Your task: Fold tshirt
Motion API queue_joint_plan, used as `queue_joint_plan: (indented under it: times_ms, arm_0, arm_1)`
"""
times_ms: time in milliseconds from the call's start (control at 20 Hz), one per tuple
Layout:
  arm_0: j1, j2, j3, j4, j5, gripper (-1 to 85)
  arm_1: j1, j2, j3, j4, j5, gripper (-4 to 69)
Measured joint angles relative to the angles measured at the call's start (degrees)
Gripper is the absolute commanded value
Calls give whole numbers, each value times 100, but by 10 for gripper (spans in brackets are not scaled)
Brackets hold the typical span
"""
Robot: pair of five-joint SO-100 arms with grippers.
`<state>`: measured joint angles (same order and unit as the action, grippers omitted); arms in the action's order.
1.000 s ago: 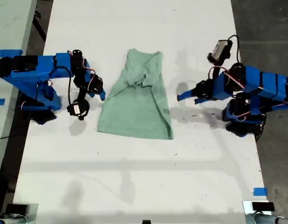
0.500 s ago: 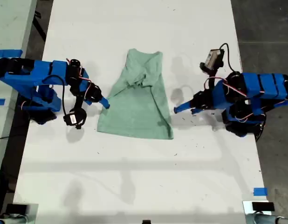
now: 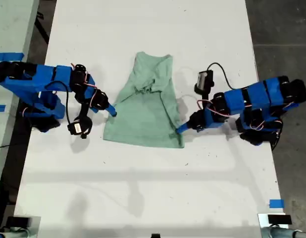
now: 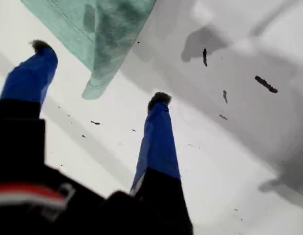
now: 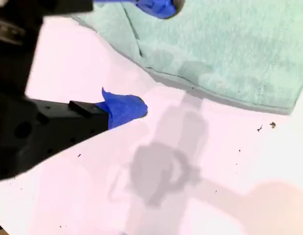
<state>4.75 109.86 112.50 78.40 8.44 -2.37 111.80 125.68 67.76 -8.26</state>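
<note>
The pale mint-green tshirt lies partly folded on the white table, narrow end far and wide hem near. My first gripper belongs to the arm on the exterior view's right and is at the hem's right corner. It is open, and the first wrist view shows the tshirt corner between the two blue fingers of my first gripper. My second gripper, on the exterior view's left arm, is open at the shirt's left edge. In the second wrist view, my second gripper has one finger over the tshirt and one over the table.
Dark specks dot the table beside the first gripper. A blue tape strip marks the table near the exterior view's lower right. Dark floor borders the table on that view's right. A second surface with blue tape lies beyond the left edge.
The first arm stretched across the table toward the shirt and lowered its gripper to the hem's corner. The second gripper shifted slightly closer to the shirt's edge. The shirt has not moved.
</note>
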Motion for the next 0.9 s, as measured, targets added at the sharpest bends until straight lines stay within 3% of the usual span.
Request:
queue_joint_plan:
  times_ms: [300,350,400,500,700,900]
  arm_0:
    - [9,-44,0,-44,-18,213]
    - [9,-44,0,-79,-18,213]
    - [9,-62,0,-97,-18,211]
    - [9,-62,0,-97,-18,211]
    - [26,-105,0,-105,-18,208]
    - [44,-105,0,-149,-18,204]
  arm_1:
    - [0,-1644,-316,-809,-123,267]
    - [0,-1819,-422,-844,-123,186]
    - [0,-1934,-536,-844,-185,57]
    - [0,-2013,-642,-923,-149,-12]
    - [0,-2039,-773,-861,-193,-17]
    - [-79,-2074,-1433,123,-308,-17]
